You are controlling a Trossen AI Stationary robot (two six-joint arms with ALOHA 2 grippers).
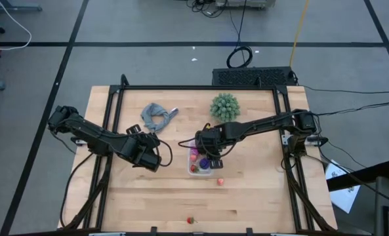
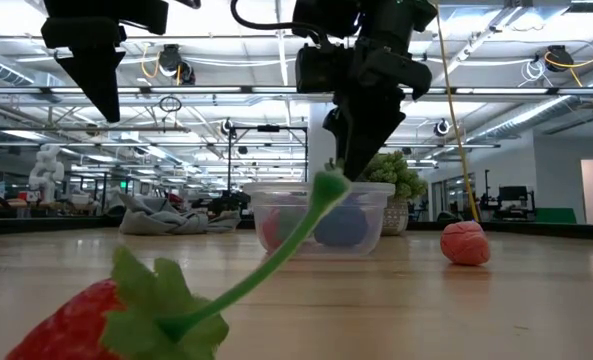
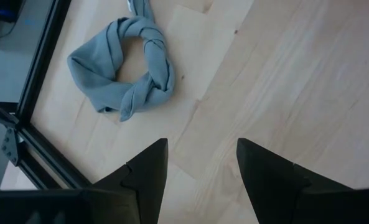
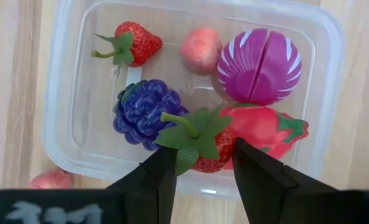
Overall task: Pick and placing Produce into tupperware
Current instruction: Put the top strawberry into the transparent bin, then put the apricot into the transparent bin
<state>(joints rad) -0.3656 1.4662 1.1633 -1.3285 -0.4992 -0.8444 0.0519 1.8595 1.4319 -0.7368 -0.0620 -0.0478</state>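
The clear tupperware (image 1: 199, 174) stands at mid-table. It holds a strawberry (image 4: 131, 42), a pink round fruit (image 4: 200, 50), a magenta cut piece (image 4: 260, 65), purple grapes (image 4: 144, 112) and a red-pink dragon fruit (image 4: 265, 127). My right gripper (image 1: 207, 152) hangs just above the container's right part, shut on a second strawberry (image 4: 203, 140) with a green leafy cap. My left gripper (image 1: 151, 157) is open and empty, left of the container, above bare wood (image 3: 201, 168). A pink fruit (image 1: 220, 181) and one more strawberry (image 1: 191, 221) lie loose on the table. My right gripper pinches the strawberry's red body (image 4: 212, 160) between its two fingers, coming from above and pointing down. The leafy cap and stem (image 4: 178, 121) face up toward the wrist. The fruit hangs over the grapes and dragon fruit; I cannot tell whether it touches them.
A crumpled grey cloth (image 1: 158, 116) lies at the back left, seen also in the left wrist view (image 3: 125, 68). A spiky green plant (image 1: 225, 105) stands at the back centre. A black frame (image 1: 109, 131) borders the table. Bare wood lies near the front.
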